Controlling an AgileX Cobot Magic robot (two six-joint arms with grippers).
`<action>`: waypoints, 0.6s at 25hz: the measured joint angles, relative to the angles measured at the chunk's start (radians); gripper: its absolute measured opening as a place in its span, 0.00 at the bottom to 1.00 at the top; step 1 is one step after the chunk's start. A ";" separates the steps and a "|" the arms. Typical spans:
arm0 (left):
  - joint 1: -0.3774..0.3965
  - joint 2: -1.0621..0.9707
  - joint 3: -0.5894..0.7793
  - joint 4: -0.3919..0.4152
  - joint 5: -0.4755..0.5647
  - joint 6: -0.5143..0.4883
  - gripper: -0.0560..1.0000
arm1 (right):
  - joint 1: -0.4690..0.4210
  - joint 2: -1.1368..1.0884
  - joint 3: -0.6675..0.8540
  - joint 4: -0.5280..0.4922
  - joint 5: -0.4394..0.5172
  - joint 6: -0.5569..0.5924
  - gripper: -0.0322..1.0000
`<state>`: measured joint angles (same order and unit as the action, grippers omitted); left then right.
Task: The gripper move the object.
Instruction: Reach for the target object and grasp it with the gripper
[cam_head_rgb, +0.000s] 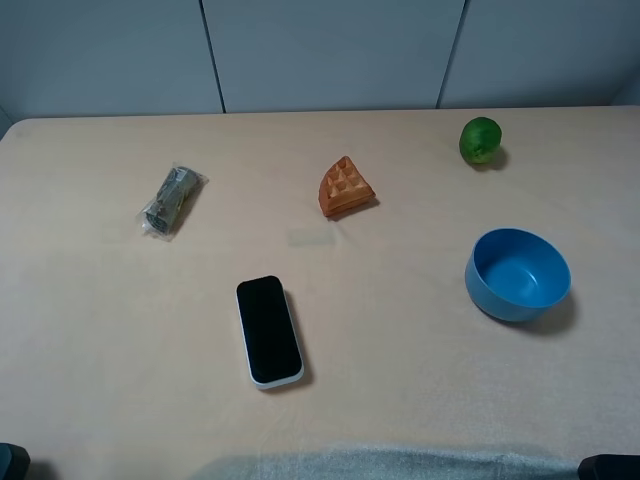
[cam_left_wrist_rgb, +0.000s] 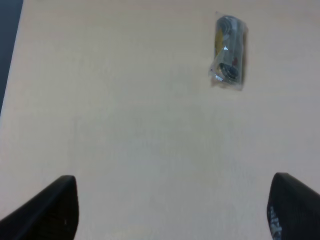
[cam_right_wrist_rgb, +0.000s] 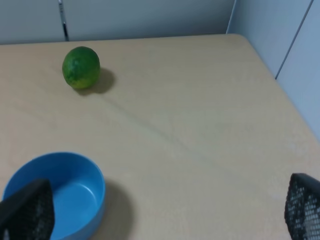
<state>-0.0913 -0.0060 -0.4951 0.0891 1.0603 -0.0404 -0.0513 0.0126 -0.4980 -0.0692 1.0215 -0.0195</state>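
The object, a small glossy green fruit (cam_head_rgb: 480, 140), lies alone at the far right of the table. It also shows in the right wrist view (cam_right_wrist_rgb: 81, 67), beyond the blue bowl (cam_right_wrist_rgb: 75, 157). My right gripper (cam_right_wrist_rgb: 165, 210) is open and empty, its black fingertips (cam_right_wrist_rgb: 27, 212) wide apart, well short of the fruit and the bowl. My left gripper (cam_left_wrist_rgb: 172, 215) is open and empty over bare tabletop. In the exterior high view only dark bits of the arms show at the bottom corners.
The blue bowl (cam_head_rgb: 500, 300) stands at the right, nearer than the fruit. An orange-brown waffle wedge (cam_head_rgb: 346, 187) lies mid-table, a black phone (cam_head_rgb: 268, 330) in front of it. A wrapped packet (cam_head_rgb: 172, 200) lies at the left, also in the left wrist view (cam_left_wrist_rgb: 228, 51).
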 joint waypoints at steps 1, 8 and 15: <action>0.000 0.000 0.000 0.000 0.000 0.000 0.84 | 0.000 0.016 -0.009 0.000 0.000 -0.001 0.71; 0.000 0.000 0.000 0.000 0.000 0.000 0.84 | 0.000 0.218 -0.126 0.005 -0.001 -0.042 0.71; 0.000 0.000 0.000 0.000 0.000 0.000 0.84 | 0.000 0.452 -0.274 0.016 -0.008 -0.045 0.71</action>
<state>-0.0913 -0.0060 -0.4951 0.0891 1.0603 -0.0404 -0.0513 0.4648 -0.7718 -0.0532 1.0138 -0.0645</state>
